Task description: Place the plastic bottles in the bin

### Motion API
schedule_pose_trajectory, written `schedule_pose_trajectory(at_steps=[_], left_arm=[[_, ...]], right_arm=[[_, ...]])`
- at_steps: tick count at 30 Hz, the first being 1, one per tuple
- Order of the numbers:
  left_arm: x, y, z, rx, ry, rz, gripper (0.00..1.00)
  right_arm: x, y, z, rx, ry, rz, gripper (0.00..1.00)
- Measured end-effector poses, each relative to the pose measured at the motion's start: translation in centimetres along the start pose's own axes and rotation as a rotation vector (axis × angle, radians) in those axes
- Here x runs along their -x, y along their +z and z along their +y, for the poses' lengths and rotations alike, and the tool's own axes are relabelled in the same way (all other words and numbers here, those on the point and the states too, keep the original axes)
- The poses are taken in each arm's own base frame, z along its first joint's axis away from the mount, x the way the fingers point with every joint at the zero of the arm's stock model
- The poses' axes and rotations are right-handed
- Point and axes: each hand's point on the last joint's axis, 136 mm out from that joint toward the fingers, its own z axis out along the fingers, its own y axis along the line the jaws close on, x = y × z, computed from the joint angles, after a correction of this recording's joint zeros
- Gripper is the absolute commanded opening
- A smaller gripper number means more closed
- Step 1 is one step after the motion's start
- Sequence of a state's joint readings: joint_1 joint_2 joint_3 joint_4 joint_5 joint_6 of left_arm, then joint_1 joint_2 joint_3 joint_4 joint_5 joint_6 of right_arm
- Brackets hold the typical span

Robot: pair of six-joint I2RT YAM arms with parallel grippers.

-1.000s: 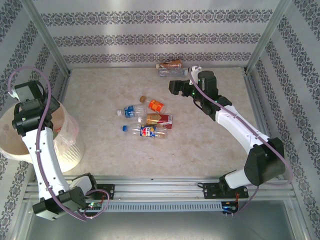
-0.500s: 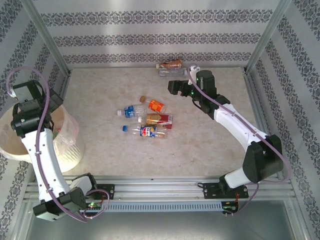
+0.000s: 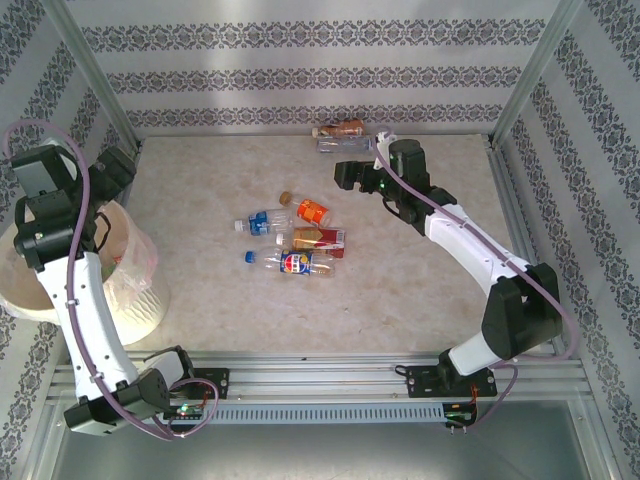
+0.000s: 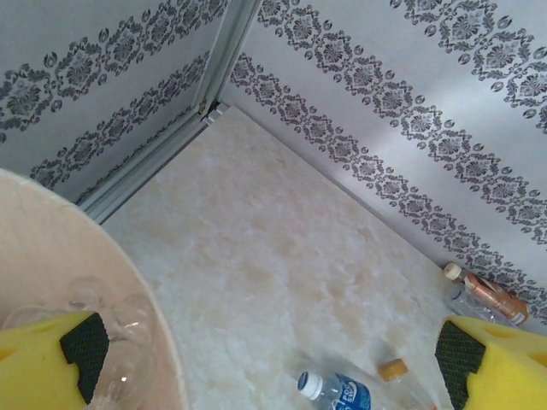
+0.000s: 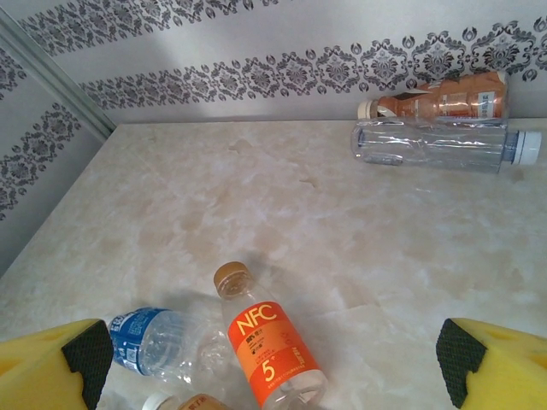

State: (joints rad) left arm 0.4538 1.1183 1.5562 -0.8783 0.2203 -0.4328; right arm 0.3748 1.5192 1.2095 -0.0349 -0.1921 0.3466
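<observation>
Plastic bottles (image 3: pixel 320 238) are shown in two groups: four lie clustered at mid-frame on the counter (image 3: pixel 400 280), and two rest against the far wall at upper centre. Further clear bottles are seen inside the bin (image 4: pixel 128 282), at the lower left of the left wrist view. The left claw (image 4: pixel 269 363) is spread wide and empty over the bin's rim. The right claw (image 5: pixel 273 363) is likewise wide and empty, poised above the orange-labelled bottle (image 5: pixel 265 342), judged the next pick. A sound grasp is made across that bottle's body, the fingers kept off the blue-labelled bottle (image 5: pixel 158 342) just beside it. They should be closed gently, since thin plastic probably buckles.
</observation>
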Motion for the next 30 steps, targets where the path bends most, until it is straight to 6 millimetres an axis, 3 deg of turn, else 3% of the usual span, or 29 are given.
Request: schedule_pose_trajectory(at_steps=[6, 14, 19, 22, 24, 30], left_arm=[[-1.6, 2.3, 2.2, 0.087, -0.040, 0.050, 1.00], [-1.2, 2.0, 4.4, 0.209, -0.067, 0.011, 1.00], [-1.1, 1.9, 3.9, 0.189, -0.085, 0.013, 1.00], [-0.8, 1.5, 2.4, 0.137, -0.081, 0.008, 1.00], [-0.7, 1.0, 0.2, 0.081, -0.052, 0.005, 1.00], [-2.8, -1.1, -9.8, -0.158, 0.113, 0.033, 1.00]], right_arm=[[0.3, -0.1, 0.2, 0.003, 0.006, -0.006, 0.98], [0.2, -0.1, 0.1, 0.001, 0.010, 0.000, 0.98], [0.1, -0.1, 0.1, 0.000, 0.011, 0.002, 0.98], [0.1, -0.1, 0.1, 0.000, 0.011, 0.003, 0.98], [0.1, -0.1, 0.1, 0.000, 0.012, 0.003, 0.98], [-0.7, 0.1, -0.1, 0.001, 0.015, 0.018, 0.98]])
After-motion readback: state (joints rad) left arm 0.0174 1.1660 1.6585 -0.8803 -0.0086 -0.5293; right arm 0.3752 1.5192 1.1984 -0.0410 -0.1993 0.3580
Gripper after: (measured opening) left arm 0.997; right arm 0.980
